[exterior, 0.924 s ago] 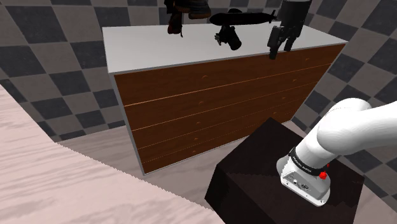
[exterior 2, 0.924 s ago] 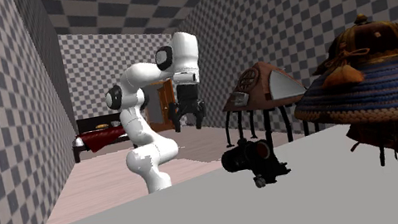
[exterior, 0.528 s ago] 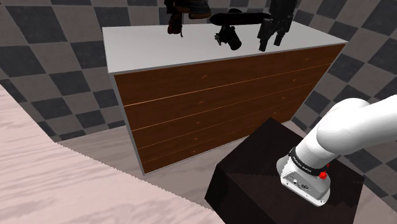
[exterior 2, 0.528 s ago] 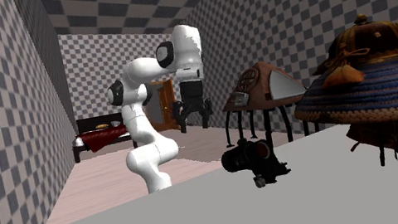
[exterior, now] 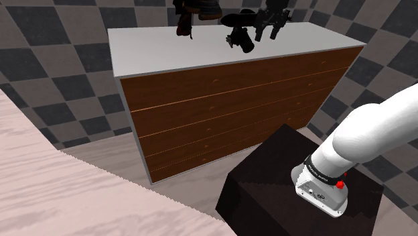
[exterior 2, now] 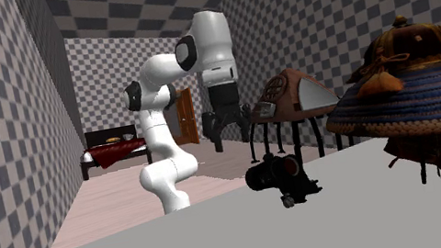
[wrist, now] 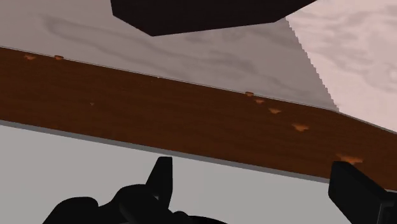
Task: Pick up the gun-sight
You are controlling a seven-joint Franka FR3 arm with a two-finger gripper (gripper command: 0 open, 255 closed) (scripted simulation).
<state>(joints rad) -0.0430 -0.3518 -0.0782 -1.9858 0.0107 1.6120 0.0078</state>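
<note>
The tool (exterior: 266,31) hangs over the grey-topped desk (exterior: 154,47), its fingers spread wide and holding nothing. The black sight (exterior: 241,37) sits on the desk, just to the tool's left in the shoulder view.

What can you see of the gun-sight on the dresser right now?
The gun-sight is small and black. It has a short, fat tube with a reddish tint on top and a knobbed mount underneath. It sits on the pale grey dresser top with the tube roughly level, resting on the mount. Nothing but that surface touches it. The open claw hangs close beside it on the shoulder view's right, a little higher and clear of it.
</note>
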